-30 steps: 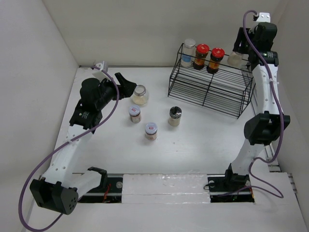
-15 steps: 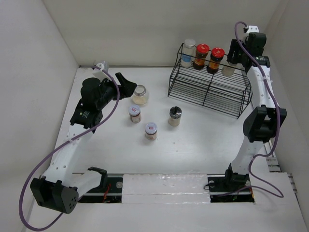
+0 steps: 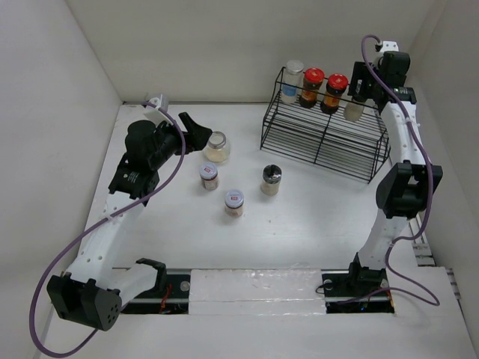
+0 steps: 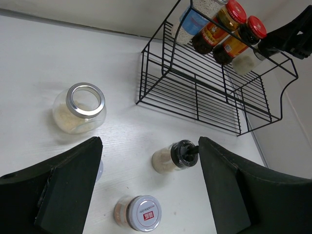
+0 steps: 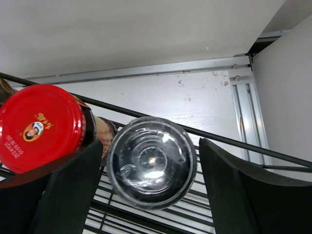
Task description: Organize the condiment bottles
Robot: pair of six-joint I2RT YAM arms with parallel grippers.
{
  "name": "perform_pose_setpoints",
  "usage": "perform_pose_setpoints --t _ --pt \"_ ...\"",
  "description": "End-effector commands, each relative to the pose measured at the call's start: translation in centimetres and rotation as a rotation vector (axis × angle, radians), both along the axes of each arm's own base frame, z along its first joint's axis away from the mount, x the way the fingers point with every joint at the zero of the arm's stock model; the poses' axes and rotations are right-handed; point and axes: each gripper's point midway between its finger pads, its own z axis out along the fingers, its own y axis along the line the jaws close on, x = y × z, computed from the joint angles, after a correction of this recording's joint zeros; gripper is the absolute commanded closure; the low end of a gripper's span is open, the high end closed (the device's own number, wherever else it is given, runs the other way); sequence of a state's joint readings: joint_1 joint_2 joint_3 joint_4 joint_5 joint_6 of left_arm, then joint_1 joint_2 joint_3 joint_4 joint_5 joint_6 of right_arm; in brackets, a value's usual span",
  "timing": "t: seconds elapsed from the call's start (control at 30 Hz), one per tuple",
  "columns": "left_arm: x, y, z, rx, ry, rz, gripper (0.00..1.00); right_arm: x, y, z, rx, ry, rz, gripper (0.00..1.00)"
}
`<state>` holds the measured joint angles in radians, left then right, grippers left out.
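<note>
White surface point(image 3: 299, 224): right gripper point(image 5: 150, 161) released around pale condiment jar point(image 3: 354, 110) atop wire rack point(image 3: 322, 142); left gripper point(image 4: 148, 146) spread, empty.

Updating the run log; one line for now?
rack bottles: four | table bottles: four | right fingers: open astride end jar | left fingers: open, empty

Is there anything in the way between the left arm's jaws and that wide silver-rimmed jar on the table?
Nothing visible. The left gripper hovers with its jaws open high above the table, short of the wide jar, with only open air between them. The nearest small jar stands off that path, closer to the arm bases.
</note>
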<state>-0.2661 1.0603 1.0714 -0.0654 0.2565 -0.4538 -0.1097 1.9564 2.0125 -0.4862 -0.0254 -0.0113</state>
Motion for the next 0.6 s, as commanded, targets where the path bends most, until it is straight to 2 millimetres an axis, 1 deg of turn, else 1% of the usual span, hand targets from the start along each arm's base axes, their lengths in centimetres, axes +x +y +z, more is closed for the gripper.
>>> perform_pose_setpoints --t 0.0,0.1,0.13,0.17,0.2,0.23,0.27,0.3,0.33,0.37,0.4,0.43,0.47,0.5,0.53,0.57 --pt "-0.1 0.1 0.8 -0.007 -0.036 -0.003 0.24 0.4 0.6 3.0 -0.021 -0.090 0.007 0.14" --pt "-0.1 0.1 0.8 -0.007 -0.036 -0.003 0.24 0.0 0.7 4.6 -0.023 -0.120 0.008 0.13" --pt "-0.1 0.1 0.8 -0.007 -0.036 -0.003 0.24 -0.5 0.7 5.6 -0.025 -0.138 0.008 0.13" --pt "-0.1 0.1 0.8 -0.007 -0.036 -0.003 0.24 -1.5 0.8 7.9 -0.029 -0.179 0.008 0.13" --pt "-0.1 0.1 0.8 -0.007 -0.036 -0.003 0.24 -2.2 0.9 8.8 -0.040 -0.202 0.010 0.13" --pt "0.0 0.2 0.8 -0.005 -0.037 0.006 0.24 -2.9 1.8 9.9 -0.045 -0.231 0.017 0.13" --pt "0.0 0.2 0.8 -0.005 -0.037 0.006 0.24 -4.8 2.2 11.8 -0.052 -0.290 0.013 0.13" --pt "0.0 0.2 0.8 -0.005 -0.037 0.006 0.24 -5.9 2.7 12.5 -0.054 -0.318 0.016 0.13" --pt "0.0 0.2 0.8 -0.005 -0.037 0.006 0.24 -6.9 4.6 12.8 -0.050 -0.342 0.052 0.15" --pt "0.0 0.2 0.8 -0.005 -0.037 0.006 0.24 -9.1 5.8 12.8 -0.031 -0.389 0.070 0.24" --pt "0.0 0.2 0.8 -0.005 -0.037 0.006 0.24 -10.1 7.2 12.2 0.003 -0.403 0.090 0.31" --pt "0.0 0.2 0.8 -0.005 -0.037 0.006 0.24 -11.1 9.2 11.3 0.033 -0.412 0.146 0.45" --pt "0.0 0.2 1.2 -0.008 -0.046 0.006 0.24 -12.2 12.7 10.2 0.070 -0.414 0.226 0.62" --pt "0.0 0.2 1.3 -0.008 -0.046 0.006 0.24 -13.4 14.7 7.6 0.122 -0.413 0.267 0.80" --pt "0.0 0.2 1.3 -0.008 -0.046 0.006 0.24 -14.1 16.8 6.2 0.136 -0.403 0.333 0.82" --pt "0.0 0.2 1.3 -0.008 -0.046 0.006 0.24 -15.2 20.2 4.7 0.161 -0.377 0.408 0.82"
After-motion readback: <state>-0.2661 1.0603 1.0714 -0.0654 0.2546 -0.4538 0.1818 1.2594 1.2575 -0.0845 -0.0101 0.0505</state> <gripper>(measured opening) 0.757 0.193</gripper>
